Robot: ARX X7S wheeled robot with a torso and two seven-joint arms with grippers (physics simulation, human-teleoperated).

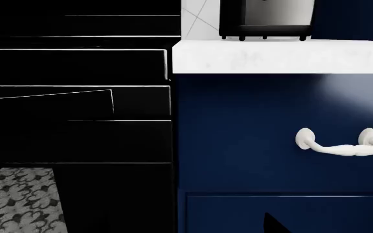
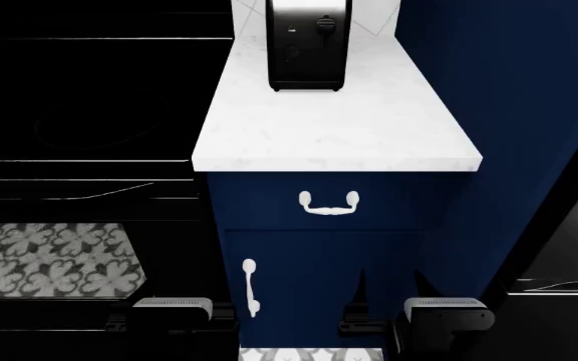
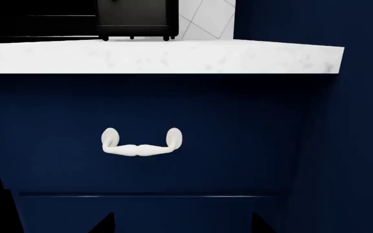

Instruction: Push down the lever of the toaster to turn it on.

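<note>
The glossy black toaster (image 2: pixel 309 45) stands at the back of the white counter, its silvery face toward me. The lever (image 2: pixel 324 24) is a small black rounded tab high on that face, and a dark dial (image 2: pixel 291 53) sits lower left. Only the toaster's base shows in the left wrist view (image 1: pixel 264 19) and the right wrist view (image 3: pixel 134 19). Both grippers hang low before the cabinet, far below the toaster. My right gripper (image 3: pixel 183 223) is open and empty, its fingertips (image 2: pixel 360 289) showing in the head view. My left gripper (image 1: pixel 186 225) is open, with one fingertip (image 1: pixel 274 224) visible and the other lost against black.
The white marble counter (image 2: pixel 339 143) tops a navy cabinet with a white drawer handle (image 2: pixel 330 203) and a white door handle (image 2: pixel 252 286). A black stove (image 2: pixel 88 113) adjoins it on the left. A tall navy panel (image 2: pixel 510 113) rises on the right. The floor (image 2: pixel 58 256) is patterned tile.
</note>
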